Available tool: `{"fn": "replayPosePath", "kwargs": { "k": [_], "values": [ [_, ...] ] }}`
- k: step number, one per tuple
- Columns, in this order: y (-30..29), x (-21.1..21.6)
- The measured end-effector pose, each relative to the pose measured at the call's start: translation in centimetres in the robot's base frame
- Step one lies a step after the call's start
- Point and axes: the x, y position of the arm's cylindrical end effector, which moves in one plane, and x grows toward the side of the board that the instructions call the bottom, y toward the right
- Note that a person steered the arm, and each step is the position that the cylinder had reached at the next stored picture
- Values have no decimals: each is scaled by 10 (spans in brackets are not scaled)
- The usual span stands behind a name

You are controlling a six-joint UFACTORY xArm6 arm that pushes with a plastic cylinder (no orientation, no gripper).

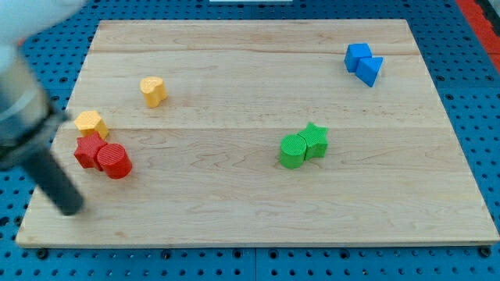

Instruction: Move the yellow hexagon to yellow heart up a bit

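My tip [70,208] rests near the wooden board's [258,86] lower left edge, below the red blocks [102,155]; the yellow hexagon [91,123] touches them above; the yellow heart [154,90] lies up-right, apart; no pincer or readable writing shows.

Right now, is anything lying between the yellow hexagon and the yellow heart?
No. In the camera view, only bare wood separates the yellow hexagon from the yellow heart.
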Motion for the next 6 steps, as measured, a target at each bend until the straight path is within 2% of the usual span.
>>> {"fn": "replayPosePath", "kwargs": {
  "k": [1, 3, 4, 5, 6],
  "values": [
    [-33, -65],
    [57, -156],
    [73, -187],
    [100, -174],
    [134, -186]
  ]
}}
